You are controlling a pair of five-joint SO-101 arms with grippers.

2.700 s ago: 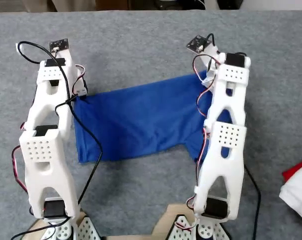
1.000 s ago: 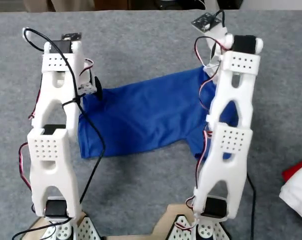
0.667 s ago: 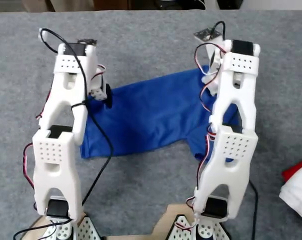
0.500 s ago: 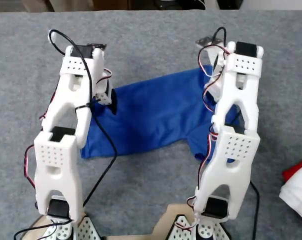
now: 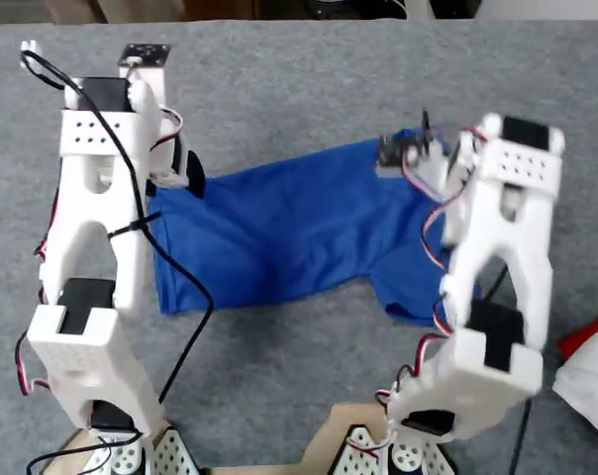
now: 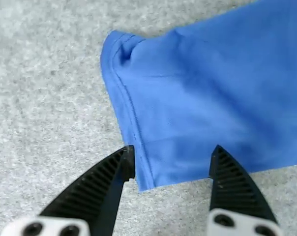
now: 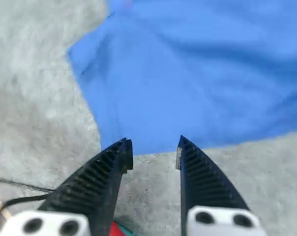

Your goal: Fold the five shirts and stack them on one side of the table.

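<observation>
A blue shirt [image 5: 289,233] lies spread flat on the grey table between the two arms. In the left wrist view my left gripper [image 6: 173,158] is open, its black fingers [image 6: 114,172] straddling a hemmed corner of the blue shirt [image 6: 202,93] from above. From overhead this gripper [image 5: 187,170] sits at the shirt's left end. My right gripper [image 7: 153,147] is open too, hovering over an edge of the blue shirt [image 7: 197,64] with bare table under its tips. The right arm [image 5: 497,247] leans over the shirt's right end.
A pile of white cloth [image 5: 591,381] with a red piece [image 5: 586,332] lies at the table's right edge. A red scrap [image 7: 116,228] shows under the right gripper. Grey table [image 5: 279,79] extends beyond the shirt. Black cables hang along both arms.
The left arm has swung back to the left, to the shirt's left end. The right arm has swung right and tilted. The shirt has barely shifted.
</observation>
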